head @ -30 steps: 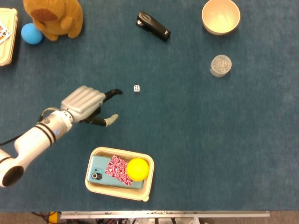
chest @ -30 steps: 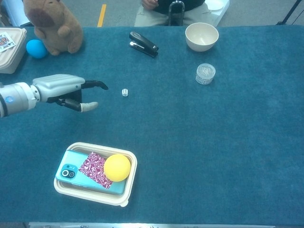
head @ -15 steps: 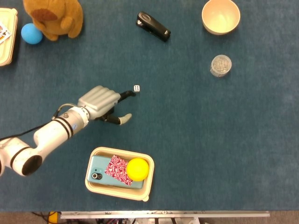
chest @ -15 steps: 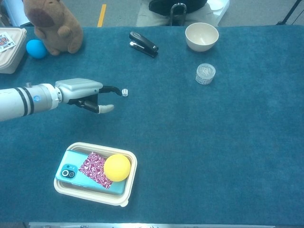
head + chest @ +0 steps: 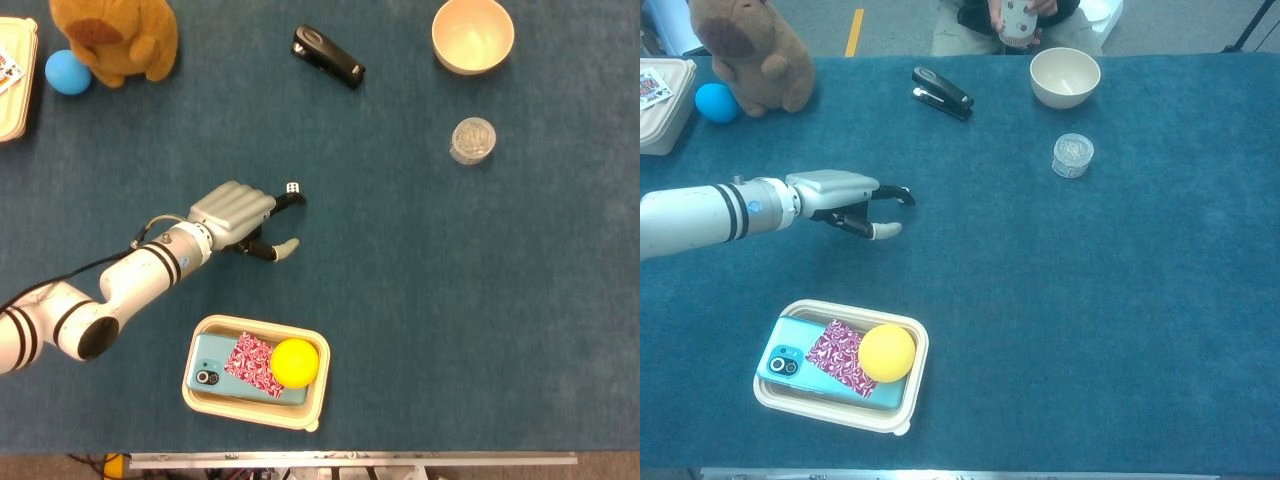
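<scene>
Fingers [image 5: 290, 199] of the left hand [image 5: 243, 215] are staying part open and holding nothing, their dark tips lying over one white die [image 5: 292, 187] at centre-left of the head view; the chest view hides it. Also lying about are one stapler [image 5: 328, 56], one bowl [image 5: 473, 35], one clear cup [image 5: 472, 140], one plush toy [image 5: 112, 37], one blue ball [image 5: 68, 72], and one tray [image 5: 303, 411] at lower left carrying one phone [image 5: 215, 373] and one yellow ball [image 5: 295, 362]. Compared with a second ago, the hand is reaching farther right, having closed the gap to the die.
</scene>
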Controlling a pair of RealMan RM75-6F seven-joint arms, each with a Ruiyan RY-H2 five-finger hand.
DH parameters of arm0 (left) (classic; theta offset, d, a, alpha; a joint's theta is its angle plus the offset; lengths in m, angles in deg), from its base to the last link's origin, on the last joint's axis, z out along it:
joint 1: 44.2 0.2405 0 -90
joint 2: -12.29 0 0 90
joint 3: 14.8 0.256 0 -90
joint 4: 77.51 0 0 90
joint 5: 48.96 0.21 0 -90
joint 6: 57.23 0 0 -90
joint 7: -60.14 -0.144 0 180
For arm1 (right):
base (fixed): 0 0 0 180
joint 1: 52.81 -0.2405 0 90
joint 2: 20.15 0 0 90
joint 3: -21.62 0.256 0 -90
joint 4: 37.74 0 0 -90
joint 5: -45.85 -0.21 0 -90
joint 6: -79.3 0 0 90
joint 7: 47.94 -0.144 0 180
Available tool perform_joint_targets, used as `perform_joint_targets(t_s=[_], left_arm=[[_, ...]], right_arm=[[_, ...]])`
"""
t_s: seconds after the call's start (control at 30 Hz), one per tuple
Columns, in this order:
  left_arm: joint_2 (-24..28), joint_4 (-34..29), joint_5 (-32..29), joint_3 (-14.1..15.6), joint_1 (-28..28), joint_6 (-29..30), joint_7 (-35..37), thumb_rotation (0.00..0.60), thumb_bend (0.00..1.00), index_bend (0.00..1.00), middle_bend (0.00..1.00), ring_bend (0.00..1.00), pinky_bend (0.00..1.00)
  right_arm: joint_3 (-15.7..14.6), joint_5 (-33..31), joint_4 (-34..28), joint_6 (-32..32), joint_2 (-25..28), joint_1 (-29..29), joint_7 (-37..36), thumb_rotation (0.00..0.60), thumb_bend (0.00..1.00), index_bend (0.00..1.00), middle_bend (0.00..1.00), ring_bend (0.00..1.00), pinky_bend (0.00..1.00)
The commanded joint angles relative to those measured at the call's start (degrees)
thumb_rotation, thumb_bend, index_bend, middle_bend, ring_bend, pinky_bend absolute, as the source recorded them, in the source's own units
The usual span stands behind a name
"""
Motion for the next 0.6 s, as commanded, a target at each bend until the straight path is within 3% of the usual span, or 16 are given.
perform_joint_targets(t_s=[0.03, 0.6], left_arm=[[-0.7, 1.0, -0.8, 0.1, -0.3, -0.3, 0.1, 0.150, 0.36, 0.10, 1.00, 1.00, 1.00], [1.0, 1.6, -3.8, 0.5, -1.6, -0.2, -1.1, 0.155, 0.36, 0.10, 1.00, 1.00, 1.00]], right_arm=[[0.0, 0.0, 0.0, -0.1, 0.1, 0.1, -0.1, 0.600, 0.29, 0.37, 0.23, 0.01, 0.06], [0.1, -0.1, -0.1, 0.0, 0.1, 0.0, -0.1, 0.600, 0.29, 0.37, 0.23, 0.01, 0.06]])
